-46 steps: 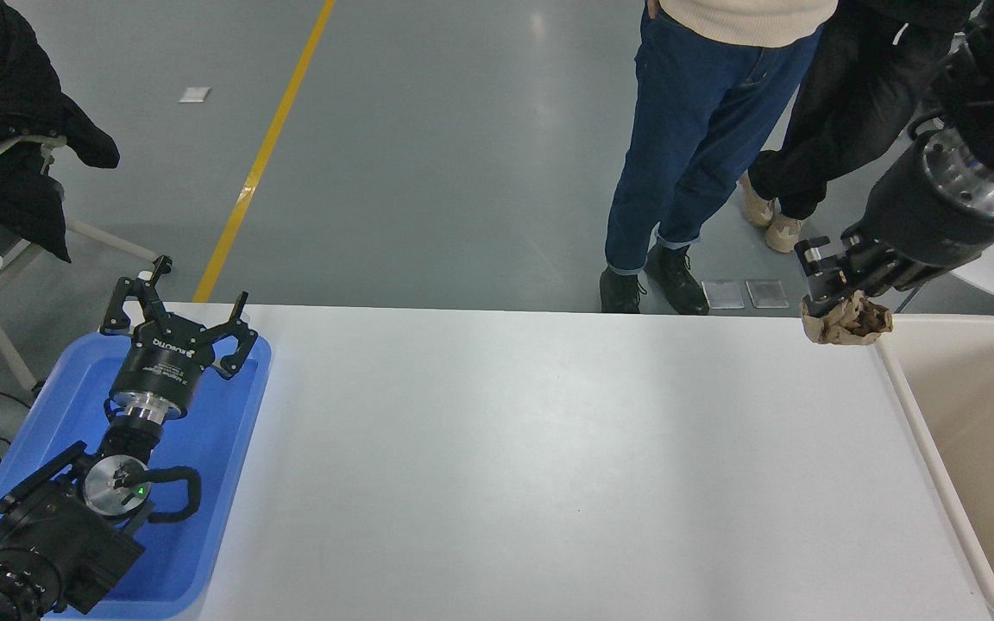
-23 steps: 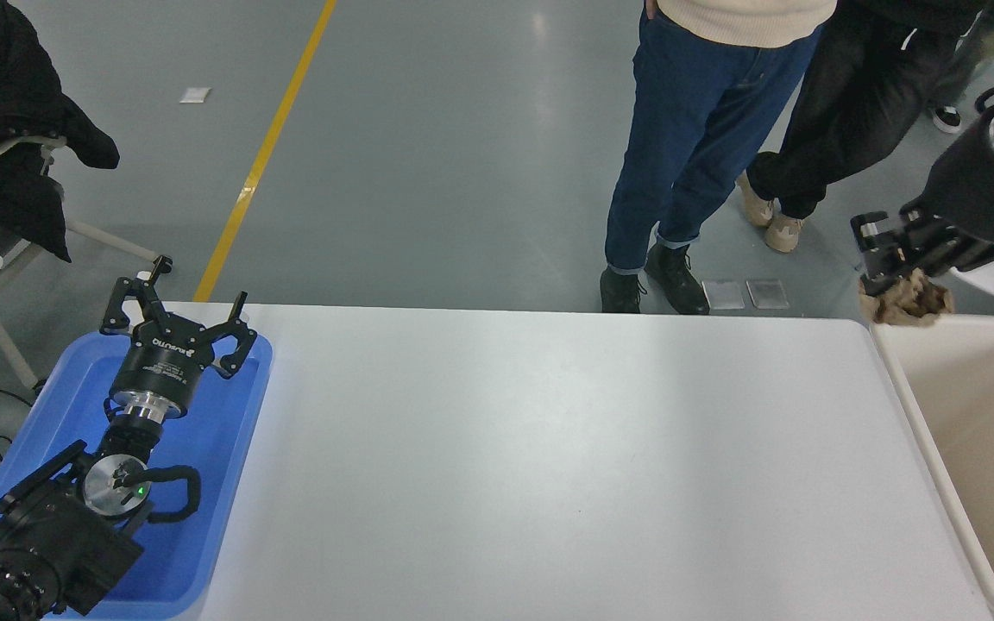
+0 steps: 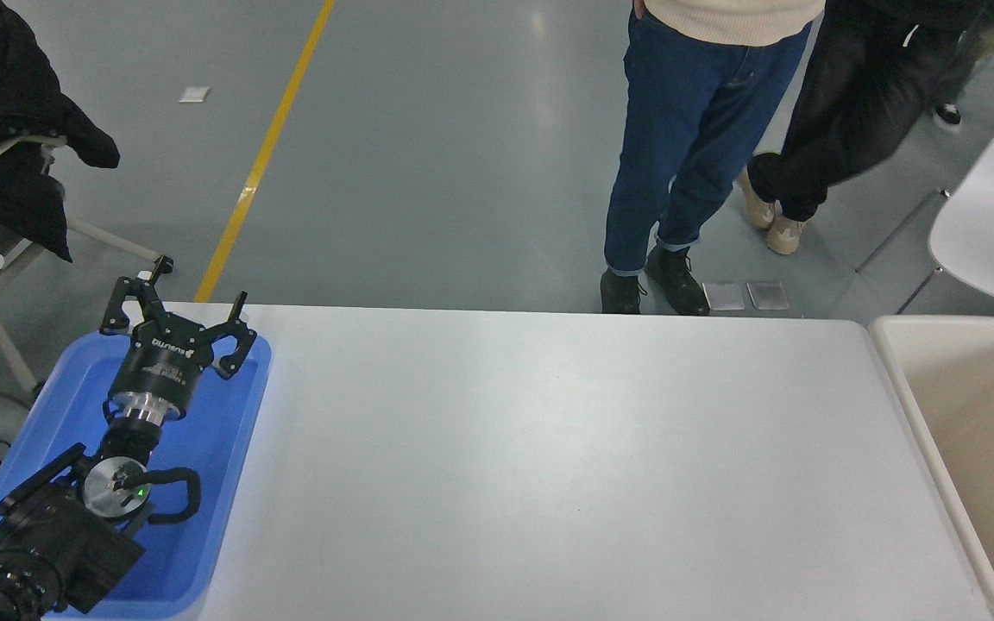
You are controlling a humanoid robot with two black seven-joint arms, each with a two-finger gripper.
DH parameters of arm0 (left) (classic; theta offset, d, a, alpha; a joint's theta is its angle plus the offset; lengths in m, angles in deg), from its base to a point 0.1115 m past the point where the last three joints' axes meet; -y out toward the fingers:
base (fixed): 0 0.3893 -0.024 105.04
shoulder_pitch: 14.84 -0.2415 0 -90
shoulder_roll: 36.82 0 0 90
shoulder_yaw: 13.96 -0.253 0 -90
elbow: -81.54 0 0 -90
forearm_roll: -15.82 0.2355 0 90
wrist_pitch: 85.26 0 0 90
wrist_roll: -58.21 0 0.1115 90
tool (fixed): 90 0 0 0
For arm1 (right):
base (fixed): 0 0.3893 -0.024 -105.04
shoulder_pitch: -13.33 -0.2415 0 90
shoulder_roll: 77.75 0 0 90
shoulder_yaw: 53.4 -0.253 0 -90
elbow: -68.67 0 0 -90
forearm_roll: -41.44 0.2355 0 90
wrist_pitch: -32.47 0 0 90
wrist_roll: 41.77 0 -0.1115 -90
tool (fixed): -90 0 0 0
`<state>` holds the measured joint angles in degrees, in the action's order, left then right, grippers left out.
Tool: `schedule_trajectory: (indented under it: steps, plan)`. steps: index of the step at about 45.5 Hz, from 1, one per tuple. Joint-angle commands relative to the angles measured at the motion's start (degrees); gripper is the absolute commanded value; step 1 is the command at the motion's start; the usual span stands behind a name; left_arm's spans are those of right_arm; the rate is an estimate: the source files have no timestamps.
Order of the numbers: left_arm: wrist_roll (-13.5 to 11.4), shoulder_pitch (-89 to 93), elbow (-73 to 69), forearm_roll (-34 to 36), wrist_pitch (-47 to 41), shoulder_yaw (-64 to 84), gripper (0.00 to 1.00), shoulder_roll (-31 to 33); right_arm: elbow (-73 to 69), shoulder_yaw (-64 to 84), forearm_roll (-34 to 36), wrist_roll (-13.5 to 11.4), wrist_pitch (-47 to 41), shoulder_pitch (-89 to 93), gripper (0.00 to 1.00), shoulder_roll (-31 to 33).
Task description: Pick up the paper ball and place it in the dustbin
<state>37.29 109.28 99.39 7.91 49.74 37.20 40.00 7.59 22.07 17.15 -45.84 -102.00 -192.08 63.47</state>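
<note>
My right hand and its arm are gone from view: half a second ago they hung at the far right, just above the far-left corner of the dustbin [image 3: 898, 379], and now nothing of them shows, so I cannot tell whether that hand is spread or pressed together. The paper ball has gone with it; it was pinched in that hand over the bin's far rim, and now I cannot see it anywhere, neither on the desk [image 3: 549, 466] nor in the part of the bin that shows. Only the bin's left wall, far rim and a slice of its smooth inner side are in the picture, at the right end of the desk

My left hand [image 3: 179, 321] has not shifted. It rests at the near left over the blue tray [image 3: 242, 414], fingers spread apart and holding nothing, pointing away toward the far edge

On the far side, two people stand on the grey floor, one in blue jeans [image 3: 678, 129] and one in black trousers [image 3: 851, 103], much where they stood before. With the arm away, a white rounded chair [image 3: 993, 224] at the far right is uncovered
</note>
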Motion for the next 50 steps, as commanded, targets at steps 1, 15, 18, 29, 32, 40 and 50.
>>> schedule_trajectory:
  steps: [1,15,18,29,32,40,50]
  plan:
    - [-0.1,0.0,0.0,0.0,0.0,0.0,1.00,0.0,9.0,-10.2,0.2,-0.1,9.3,21.1,0.00,2.6]
    - [-0.1,0.0,0.0,-0.1,0.0,0.0,1.00,0.0,28.1,-36.3,0.4,0.0,30.7,52.5,0.00,-2.3]
    - [-0.1,0.0,0.0,-0.1,0.0,0.0,1.00,0.0,36.3,-39.6,0.4,0.0,30.8,58.1,0.00,-6.4]
    - [-0.1,0.0,0.0,-0.1,0.0,0.0,1.00,0.0,57.9,-46.6,0.6,0.0,36.4,72.1,0.00,-19.8]
    - [-0.1,0.0,0.0,-0.1,0.0,0.0,1.00,0.0,58.2,-47.1,0.6,-0.1,38.5,72.7,0.00,-20.8]
    - [-0.1,0.0,0.0,-0.1,0.0,0.0,1.00,0.0,58.7,-47.2,1.1,-0.2,44.5,75.3,0.00,-24.1]
    - [-0.1,0.0,0.0,-0.1,0.0,0.0,1.00,0.0,58.7,-47.1,1.7,-0.2,46.4,77.5,0.00,-25.7]
